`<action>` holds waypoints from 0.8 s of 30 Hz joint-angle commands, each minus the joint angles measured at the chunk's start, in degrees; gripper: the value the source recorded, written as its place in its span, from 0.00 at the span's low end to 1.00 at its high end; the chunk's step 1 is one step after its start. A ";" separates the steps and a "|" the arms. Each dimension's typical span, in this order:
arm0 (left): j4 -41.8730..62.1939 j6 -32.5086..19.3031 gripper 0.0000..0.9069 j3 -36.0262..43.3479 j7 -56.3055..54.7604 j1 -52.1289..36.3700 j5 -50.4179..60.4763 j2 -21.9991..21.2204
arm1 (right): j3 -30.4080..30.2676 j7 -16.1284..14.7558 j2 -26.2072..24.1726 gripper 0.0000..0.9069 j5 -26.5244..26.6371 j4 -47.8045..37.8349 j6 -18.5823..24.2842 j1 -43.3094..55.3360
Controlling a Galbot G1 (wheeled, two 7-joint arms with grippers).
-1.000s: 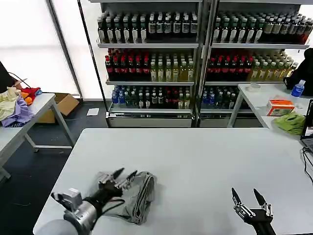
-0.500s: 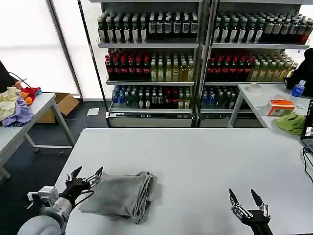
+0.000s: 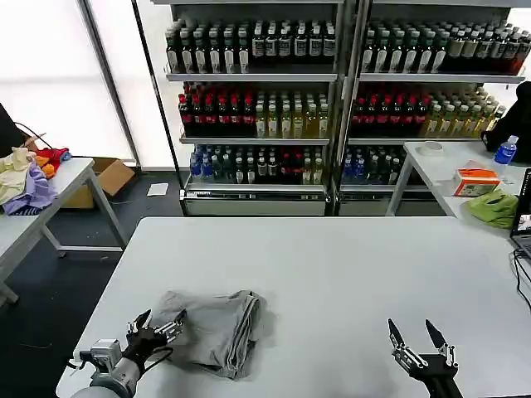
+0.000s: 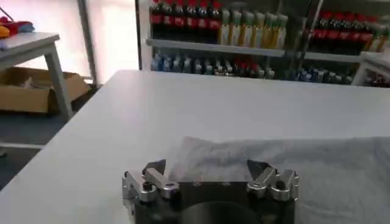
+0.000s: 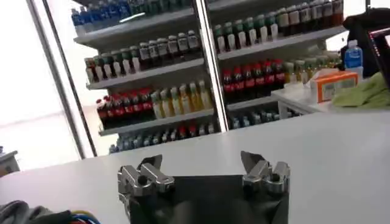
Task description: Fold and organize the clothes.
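The folded shirt [image 3: 211, 327] lies on the table [image 3: 348, 265], just ahead of the left gripper [image 3: 155, 326], whose jaws are spread and empty. The right gripper [image 3: 413, 336], also released, hovers well apart from it.

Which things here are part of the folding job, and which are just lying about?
Job: grey shirt, folded on the table; left gripper open beside it; right gripper open, idle.
Lying about: garment heap, green cloth, orange box, bottle shelves.

One grey shirt [image 3: 214, 328], two grippers [image 3: 156, 328] [image 3: 412, 339], three tables [image 3: 348, 265].
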 commanded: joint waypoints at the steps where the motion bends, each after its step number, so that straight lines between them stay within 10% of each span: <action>1: 2.54 -0.85 0.04 1.30 0.26 0.91 2.29 -1.66 | -0.13 -0.03 0.07 1.00 -0.03 -0.06 0.31 0.03; 24: 3.05 -1.92 0.00 -2.45 3.30 -0.33 -2.79 -6.04 | -0.36 -0.30 0.71 1.00 0.08 0.34 0.99 -0.62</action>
